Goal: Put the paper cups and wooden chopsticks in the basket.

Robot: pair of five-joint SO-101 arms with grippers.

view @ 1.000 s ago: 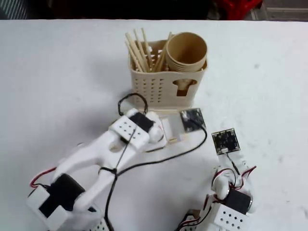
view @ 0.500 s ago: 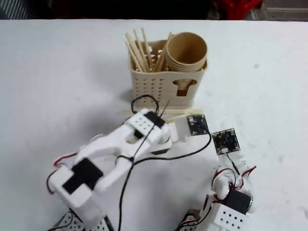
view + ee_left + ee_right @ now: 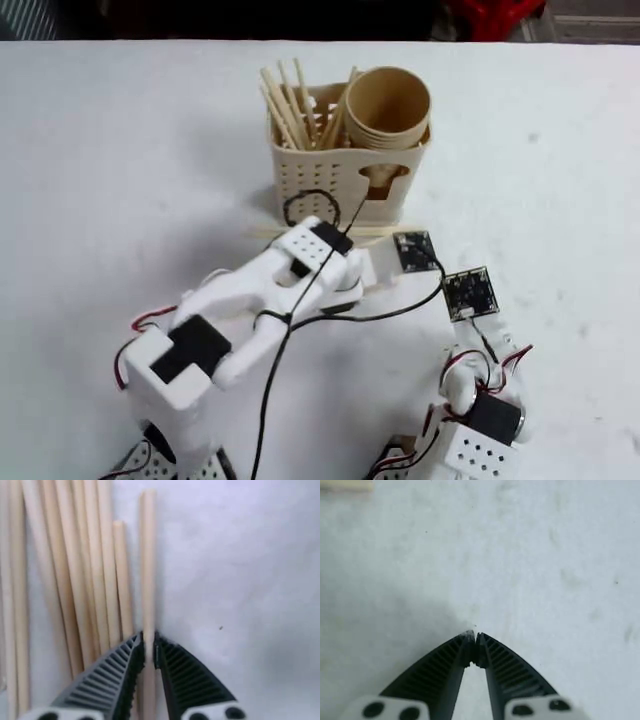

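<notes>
A cream perforated basket (image 3: 330,180) holds stacked paper cups (image 3: 387,105) and several upright wooden chopsticks (image 3: 290,105). More chopsticks (image 3: 335,232) lie flat on the table just in front of the basket. My left arm (image 3: 300,275) stretches to that spot. In the left wrist view, my left gripper (image 3: 149,647) is shut on one chopstick (image 3: 147,555), with several others (image 3: 85,580) lying alongside it. My right gripper (image 3: 474,640) is shut with nothing in it, low over bare table. My right arm (image 3: 470,400) sits folded at the front right.
The table (image 3: 120,150) is white, with open room left and right of the basket. A black cable (image 3: 390,310) runs across the table from the left arm. A chopstick end (image 3: 345,486) shows at the edge of the right wrist view.
My left arm has stretched forward and to the right, toward the chopsticks in front of the basket. The right arm has kept still.
</notes>
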